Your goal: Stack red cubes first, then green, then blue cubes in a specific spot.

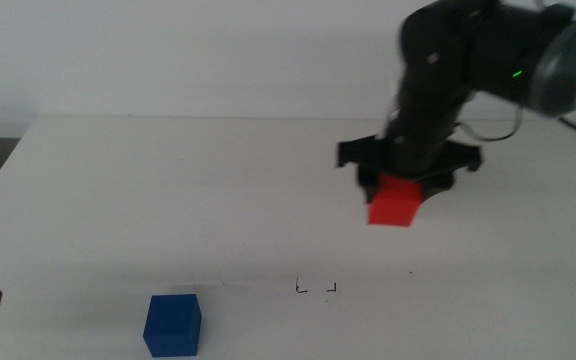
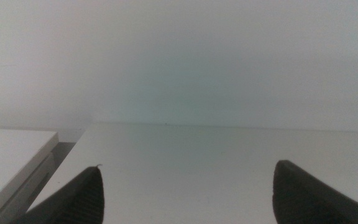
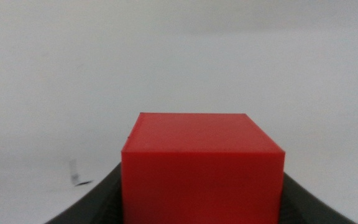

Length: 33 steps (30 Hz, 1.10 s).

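Above the white table (image 1: 168, 190), the red cube (image 1: 393, 201) is pinched by the right gripper (image 1: 400, 186); the left gripper (image 2: 188, 193) is held spread near the front-left edge.

The middle view looks forward and down over the white bench (image 1: 168, 180) from some height. The left wrist view sits low, facing the bench's far edge. The right wrist view sits very near the red cube (image 3: 202, 168), shared with the middle view, perhaps slightly blurred.
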### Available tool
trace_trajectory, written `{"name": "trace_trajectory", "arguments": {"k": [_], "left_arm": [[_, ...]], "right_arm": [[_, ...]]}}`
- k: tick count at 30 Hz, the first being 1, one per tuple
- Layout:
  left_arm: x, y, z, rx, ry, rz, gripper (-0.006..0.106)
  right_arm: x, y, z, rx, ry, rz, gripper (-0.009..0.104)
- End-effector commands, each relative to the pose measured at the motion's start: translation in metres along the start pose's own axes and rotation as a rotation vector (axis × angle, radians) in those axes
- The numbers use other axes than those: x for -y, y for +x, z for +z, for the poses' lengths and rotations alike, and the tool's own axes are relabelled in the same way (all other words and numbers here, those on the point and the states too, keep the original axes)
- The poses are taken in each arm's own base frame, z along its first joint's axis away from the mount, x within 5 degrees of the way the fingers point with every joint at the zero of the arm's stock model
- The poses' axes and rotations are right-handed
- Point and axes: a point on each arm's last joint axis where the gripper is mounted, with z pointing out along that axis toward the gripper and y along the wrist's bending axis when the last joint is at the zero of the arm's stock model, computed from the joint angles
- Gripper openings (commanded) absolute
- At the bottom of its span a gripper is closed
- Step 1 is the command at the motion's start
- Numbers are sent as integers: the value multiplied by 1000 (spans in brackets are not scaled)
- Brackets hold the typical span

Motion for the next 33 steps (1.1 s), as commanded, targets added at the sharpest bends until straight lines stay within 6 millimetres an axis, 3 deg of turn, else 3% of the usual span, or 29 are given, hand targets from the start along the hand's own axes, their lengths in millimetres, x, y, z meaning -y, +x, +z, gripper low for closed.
{"name": "trace_trajectory", "arguments": {"k": [1,6,11,33], "left_arm": [[0,-1,0,11,4,-2,91],[0,-1,0,11,4,-2,91],[0,-1,0,11,4,-2,91],[0,-1,0,11,4,-2,91]], "right_arm": [[-21,10,2,13,-9,16,32],[-54,20,14,-24,-14,4,32],[-74,32,26,-52,-9,-25,32],[-88,34,73,-78,20,-34,32]]}}
